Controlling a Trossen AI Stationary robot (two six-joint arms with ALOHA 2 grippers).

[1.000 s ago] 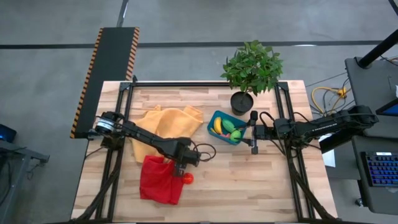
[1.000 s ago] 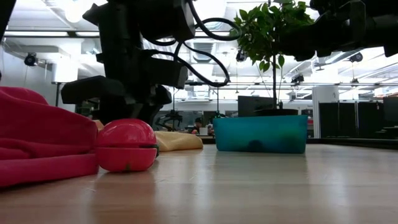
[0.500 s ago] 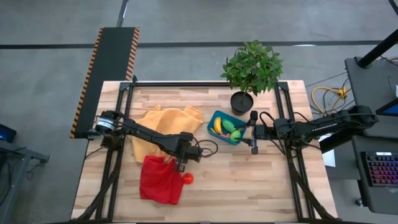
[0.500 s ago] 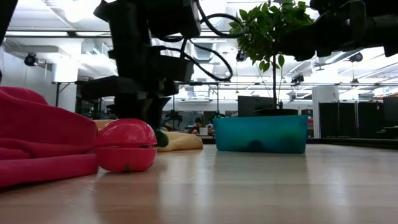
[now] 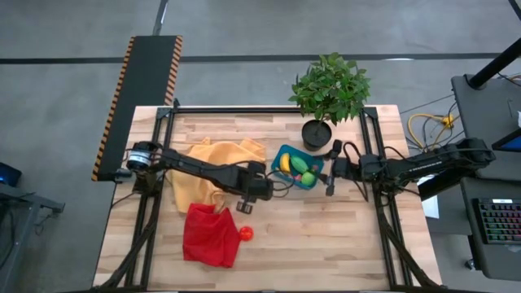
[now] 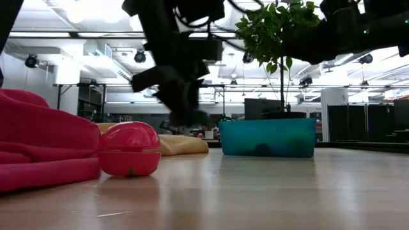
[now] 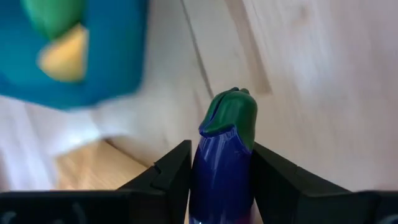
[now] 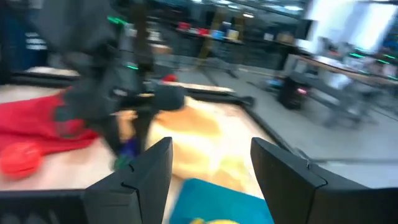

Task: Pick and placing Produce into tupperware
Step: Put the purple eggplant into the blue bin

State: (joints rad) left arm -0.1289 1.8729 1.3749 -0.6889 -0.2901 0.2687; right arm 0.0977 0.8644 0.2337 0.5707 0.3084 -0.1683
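One purple eggplant [image 7: 222, 168], rigid, smooth, likely slippery plastic, sits clamped mid-body in left hand [image 7: 221, 180]; right hand [image 8: 208, 180] gapes empty.

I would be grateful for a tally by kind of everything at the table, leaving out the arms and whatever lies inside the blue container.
Cloths: 2, red cloth and yellow-orange cloth
Toy produce: 2, red round toy fruit and purple toy eggplant clamped in the left gripper
Blue-teal plastic container: 1
Potted plant: 1
Total: 6

bare wood in front of tupperware [image 5: 295, 167], plant pot [image 5: 317, 133] behind – right gripper [image 5: 329, 189] beside
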